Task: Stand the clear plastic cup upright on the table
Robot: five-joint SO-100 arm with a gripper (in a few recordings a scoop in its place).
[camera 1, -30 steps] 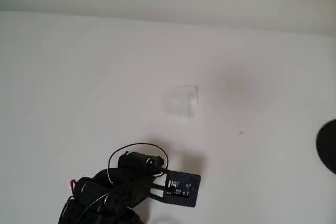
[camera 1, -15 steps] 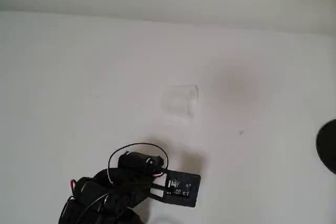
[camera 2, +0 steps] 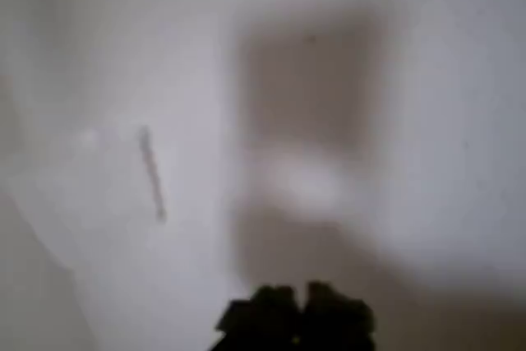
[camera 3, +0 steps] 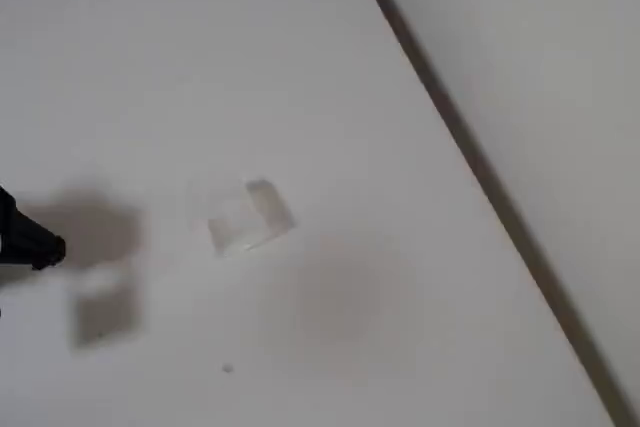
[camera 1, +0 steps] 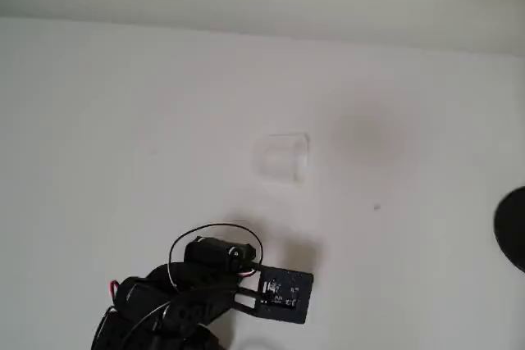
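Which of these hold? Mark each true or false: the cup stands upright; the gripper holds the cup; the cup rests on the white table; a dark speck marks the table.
1. The clear plastic cup stands upright. False: it appears to lie on its side.
2. The gripper holds the cup. False: it is well apart from the cup, nearer the overhead view's bottom edge.
3. The cup rests on the table. True.
4. A small dark speck marks the table. True.

Clear colourless cup (camera 1: 283, 156) barely shows on the plain white matte worktop (camera 1: 123, 120); gripper (camera 1: 283, 294) is black.
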